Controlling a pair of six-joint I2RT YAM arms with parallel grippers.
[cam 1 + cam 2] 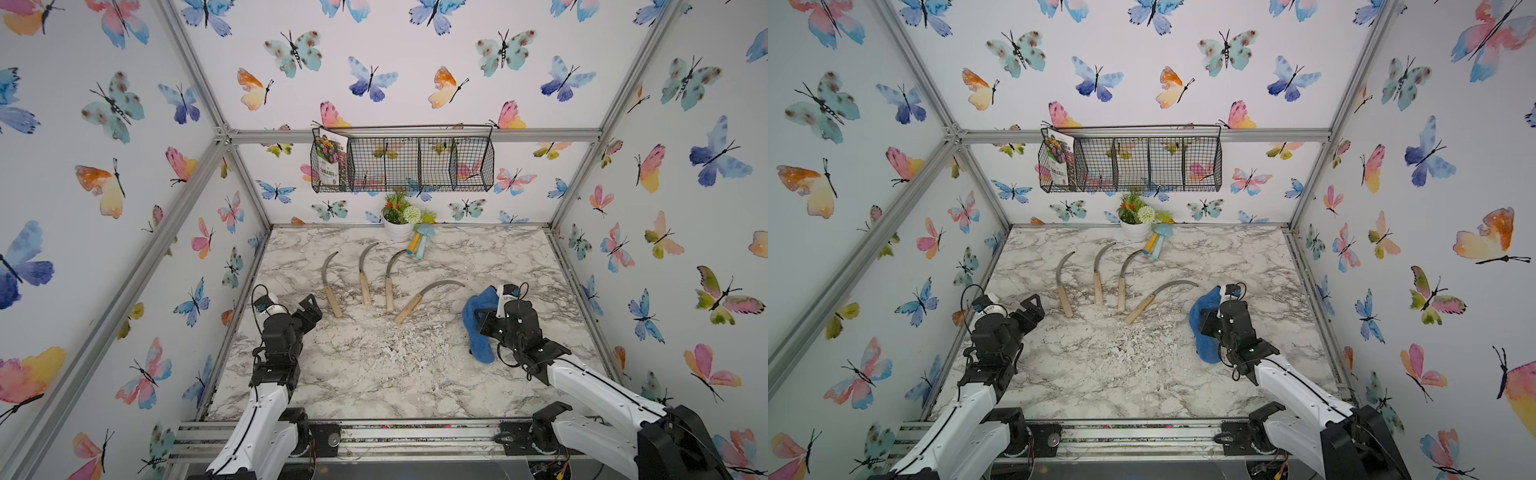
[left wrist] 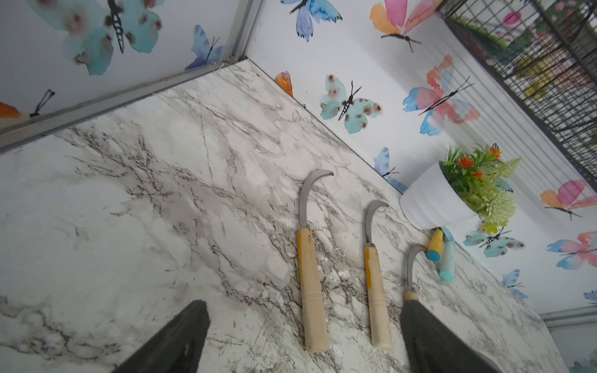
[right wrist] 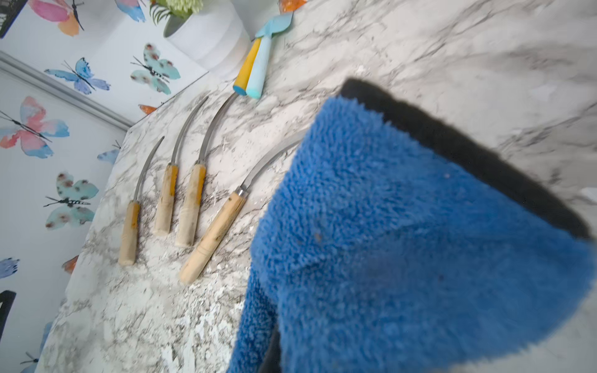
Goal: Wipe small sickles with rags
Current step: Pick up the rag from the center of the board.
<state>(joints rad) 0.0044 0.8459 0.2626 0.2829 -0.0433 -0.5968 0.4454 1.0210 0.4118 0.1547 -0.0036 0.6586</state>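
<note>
Several small sickles with grey curved blades and pale wooden handles lie on the marble table (image 1: 478,399). Three form a row (image 1: 365,286) (image 1: 1097,289) (image 2: 311,290); one more (image 1: 409,307) (image 3: 213,235) lies slanted to their right. My left gripper (image 1: 312,309) (image 1: 1034,307) (image 2: 303,305) is open and empty, just left of the leftmost sickle's handle (image 1: 333,302). My right gripper (image 1: 484,322) is shut on the blue rag (image 1: 473,307) (image 1: 1200,320) (image 3: 387,242), which hangs from it right of the slanted sickle and hides that blade's tip in the right wrist view.
A white flower pot (image 1: 398,230) stands at the back wall with yellow and light-blue hand tools (image 1: 419,245) beside it. A wire basket (image 1: 401,164) hangs on that wall. White crumbs (image 1: 386,336) litter the table's middle. Metal frame rails edge the table.
</note>
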